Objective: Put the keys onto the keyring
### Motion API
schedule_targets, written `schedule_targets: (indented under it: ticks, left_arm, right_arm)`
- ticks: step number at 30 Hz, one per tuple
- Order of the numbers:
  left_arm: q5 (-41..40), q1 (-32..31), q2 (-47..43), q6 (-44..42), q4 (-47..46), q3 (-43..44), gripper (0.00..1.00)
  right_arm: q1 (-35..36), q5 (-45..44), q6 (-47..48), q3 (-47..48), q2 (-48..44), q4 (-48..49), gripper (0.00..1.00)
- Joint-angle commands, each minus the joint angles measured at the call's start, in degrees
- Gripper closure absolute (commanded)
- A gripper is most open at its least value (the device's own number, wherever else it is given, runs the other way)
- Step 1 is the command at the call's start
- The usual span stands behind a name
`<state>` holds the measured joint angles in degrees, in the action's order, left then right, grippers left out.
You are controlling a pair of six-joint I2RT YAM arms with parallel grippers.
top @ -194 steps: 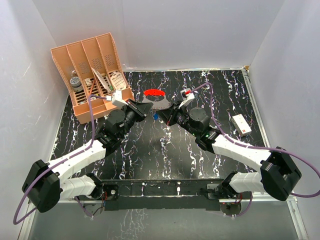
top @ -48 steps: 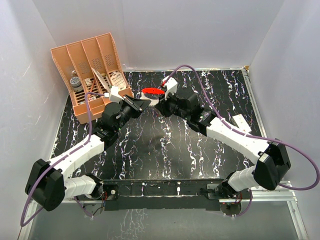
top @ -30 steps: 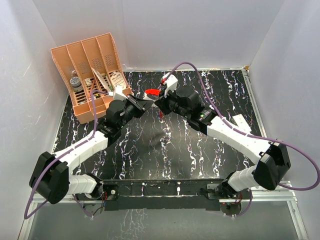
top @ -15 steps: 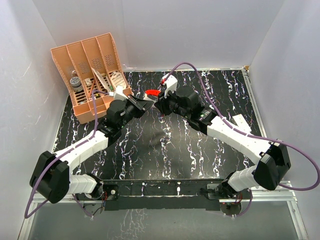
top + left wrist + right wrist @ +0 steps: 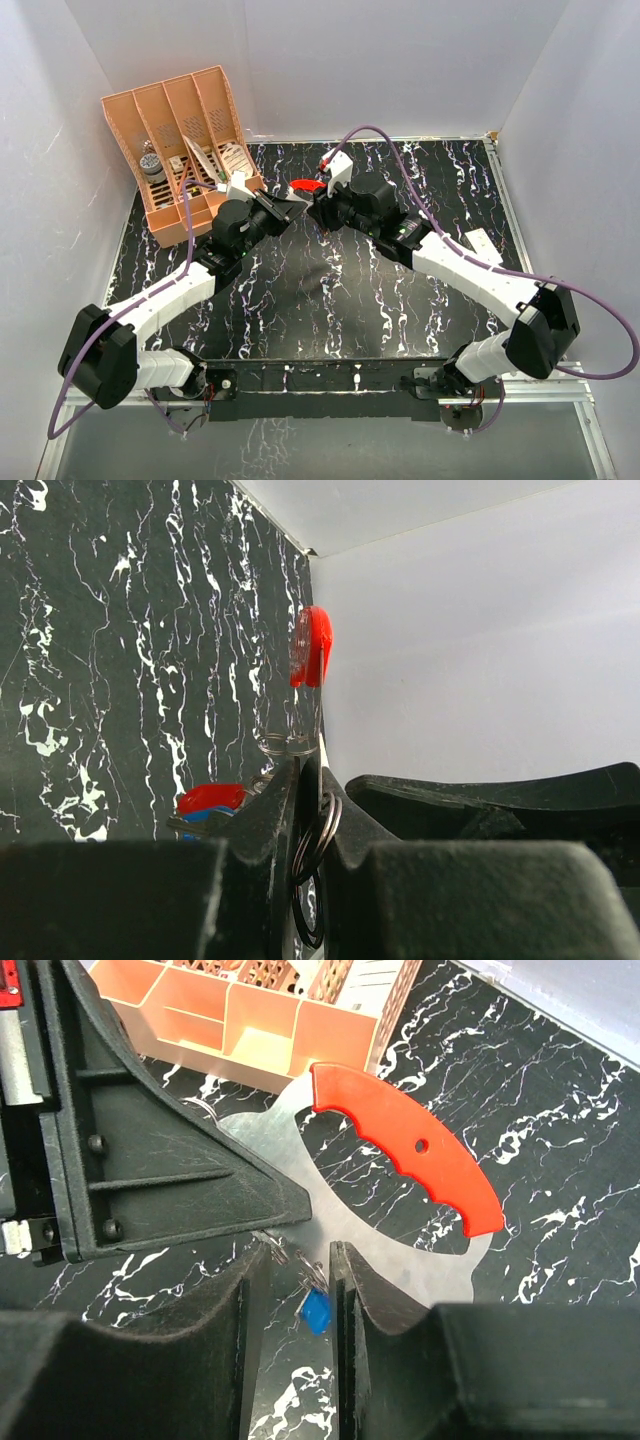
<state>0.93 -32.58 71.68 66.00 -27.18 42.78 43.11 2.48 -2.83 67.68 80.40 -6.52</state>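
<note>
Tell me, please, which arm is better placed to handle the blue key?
Right: the right gripper is open, blue key between its fingers; the left gripper is shut on the keyring.

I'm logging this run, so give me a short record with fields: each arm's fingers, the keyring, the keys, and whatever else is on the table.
left fingers: shut on the keyring
right fingers: apart, gripping nothing
keyring: red grip on a metal plate, held up between the two arms
keys: blue key in the gap between the right fingers; red key beside it; threaded or not, cannot tell
other: orange organizer far left; white box on the right
</note>
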Motion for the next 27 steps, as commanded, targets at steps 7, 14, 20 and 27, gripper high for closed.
schedule_targets:
  ticks: [7, 14, 20, 27]
  left_arm:
    - [0.3, 0.1, -3.8, -0.85, -0.68, 2.83, 1.0]
    - [0.54, 0.23, -3.85, -0.75, -0.78, 2.79, 1.0]
    - [1.03, 0.22, -3.26, -0.74, -1.09, 3.05, 1.0]
    - [1.61, 0.21, -2.55, -0.66, -1.15, 3.48, 1.0]
  right_arm:
    - [0.08, -1.82, -1.02, -1.27, 0.34, 1.41, 0.69]
    - [0.01, -1.5, -0.68, -0.97, 0.8, 0.9, 0.7]
    - [-0.01, -1.19, -0.04, -0.46, 1.66, 1.18, 0.75]
    - [0.01, -1.05, 0.19, 0.78, 2.86, 1.24, 0.9]
